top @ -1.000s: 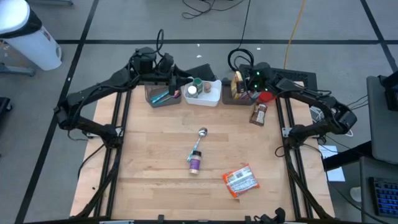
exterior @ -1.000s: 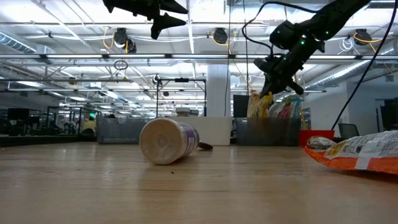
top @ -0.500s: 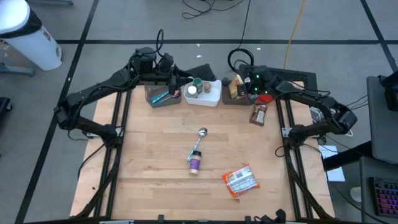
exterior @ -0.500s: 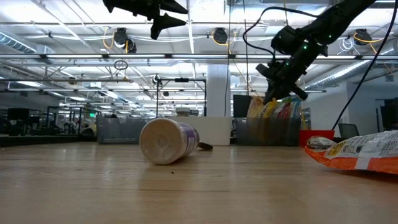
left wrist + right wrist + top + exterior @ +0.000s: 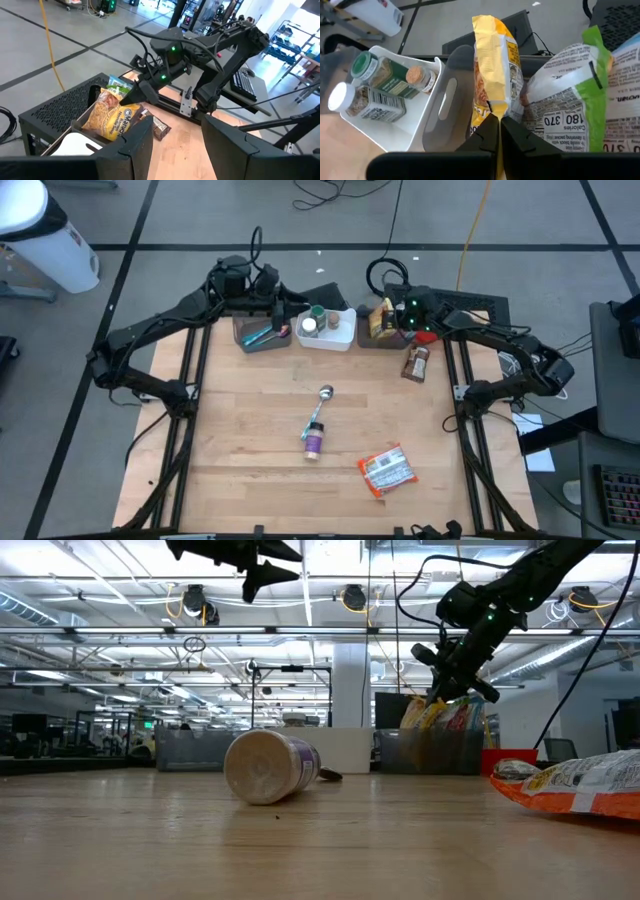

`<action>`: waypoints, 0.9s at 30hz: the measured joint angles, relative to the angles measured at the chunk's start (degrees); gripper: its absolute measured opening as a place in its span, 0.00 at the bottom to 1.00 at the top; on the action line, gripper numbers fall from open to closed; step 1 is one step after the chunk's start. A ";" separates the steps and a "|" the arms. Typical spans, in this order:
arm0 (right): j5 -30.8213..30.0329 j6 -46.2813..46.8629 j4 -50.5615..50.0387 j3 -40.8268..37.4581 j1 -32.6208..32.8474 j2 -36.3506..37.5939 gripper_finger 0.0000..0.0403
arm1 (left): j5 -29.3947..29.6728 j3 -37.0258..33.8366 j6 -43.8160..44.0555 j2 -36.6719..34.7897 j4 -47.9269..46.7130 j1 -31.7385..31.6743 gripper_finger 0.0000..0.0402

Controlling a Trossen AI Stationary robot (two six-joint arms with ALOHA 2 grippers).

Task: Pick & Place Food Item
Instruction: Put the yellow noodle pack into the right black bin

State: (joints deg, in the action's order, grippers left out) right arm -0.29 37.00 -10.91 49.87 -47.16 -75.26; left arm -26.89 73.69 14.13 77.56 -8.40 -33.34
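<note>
A yellow food bag stands in the dark bin at the table's far right, beside a white-and-green bag. My right gripper is shut on the yellow bag and reaches over the bin, slanting down. In the low view it hangs just above the bags. My left gripper waits open and high over the far bins, with nothing between its fingers. My right gripper pinches the yellow bag's upper edge between its two fingers. They come slanting down from the table's right side. The bag is seen edge-on and stretches away from the fingers. Its lower part stays inside the dark bin, behind the bin's wall.
A white bin holds spice jars, and a grey bin stands left of it. On the table lie a purple-labelled jar on its side, a spoon, an orange snack bag and a brown packet.
My right gripper has rolled about its own pointing line while staying shut on the yellow bag. The bag's top has turned with it over the dark bin.
</note>
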 joint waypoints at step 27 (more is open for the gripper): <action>-4.46 1.19 -2.24 0.02 1.14 0.00 0.00 | 0.00 0.00 1.33 0.02 2.60 0.26 0.44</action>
State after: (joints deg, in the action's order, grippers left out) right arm -4.75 38.19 -13.15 49.89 -46.02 -75.26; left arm -26.89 73.69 15.46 77.58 -5.80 -33.08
